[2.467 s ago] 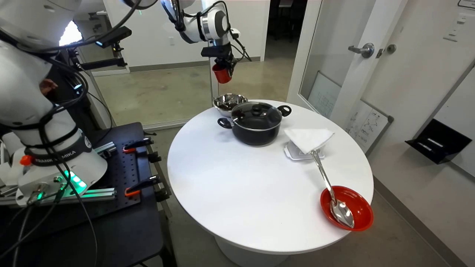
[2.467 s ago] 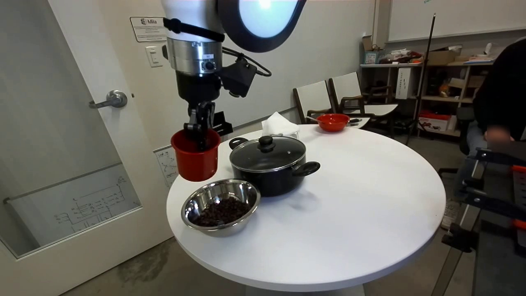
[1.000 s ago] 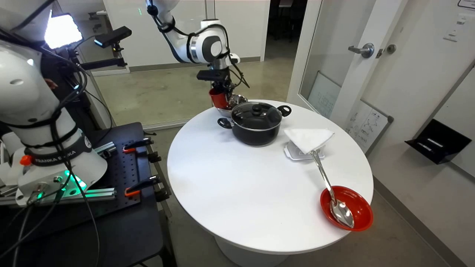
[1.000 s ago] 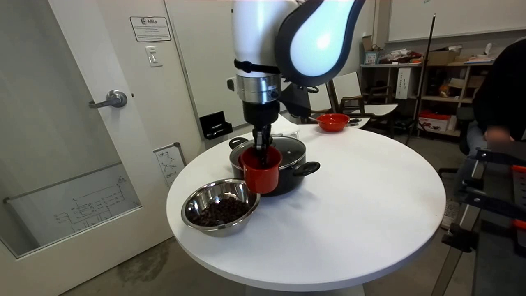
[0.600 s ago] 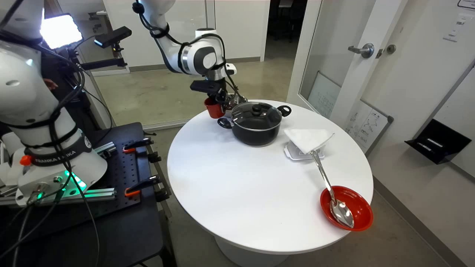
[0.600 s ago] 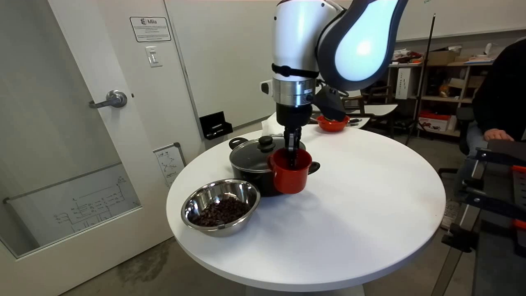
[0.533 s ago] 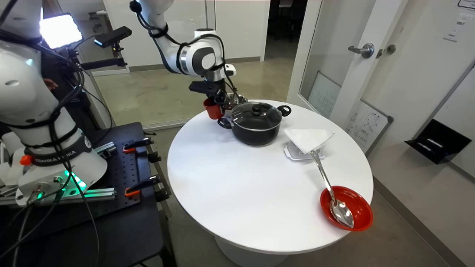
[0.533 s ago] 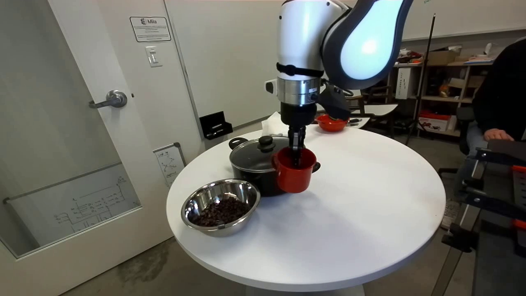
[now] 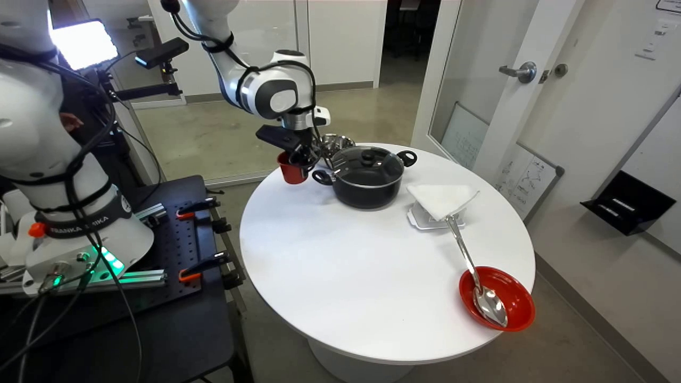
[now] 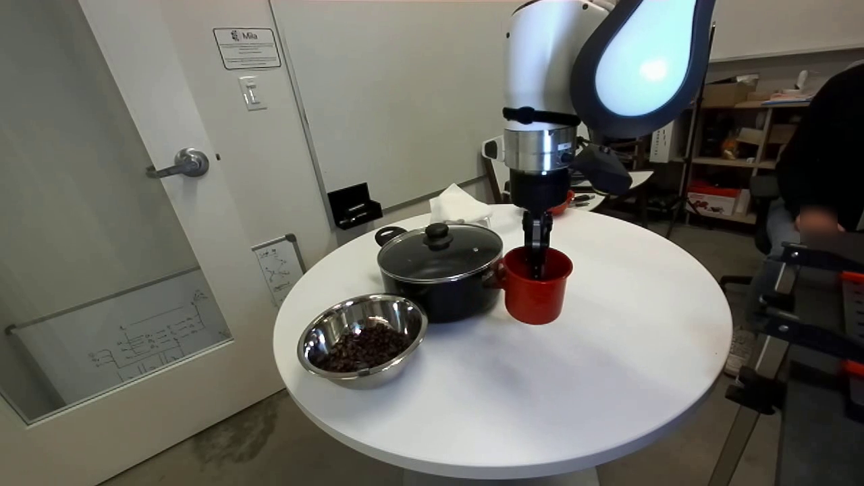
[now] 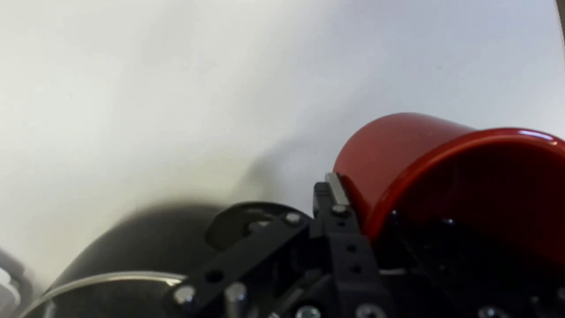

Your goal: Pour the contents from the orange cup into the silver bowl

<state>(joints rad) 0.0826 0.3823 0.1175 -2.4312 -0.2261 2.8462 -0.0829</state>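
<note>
The orange cup (image 10: 536, 300) is red-orange and hangs roughly upright from my gripper (image 10: 537, 263). It also shows in an exterior view (image 9: 291, 170) and in the wrist view (image 11: 401, 145). My gripper is shut on its wall, one finger outside and one inside. The cup is close above the table, beside the dark pot's handle; whether it touches the table I cannot tell. Its inside is dark, and no contents show. The silver bowl (image 10: 398, 314) stands on the table near its edge, with dark brown bits in it. In an exterior view (image 9: 338, 142) the pot partly hides it.
The dark lidded pot (image 10: 442, 290) with two handles stands between cup and bowl. A white cloth (image 9: 444, 198) on a clear container and a red bowl (image 9: 518, 300) with a spoon are on the white round table (image 9: 340, 276).
My gripper has carried the cup down and away from above the silver bowl, past the front of the pot. It sits lower now. The bowl and pot have not moved.
</note>
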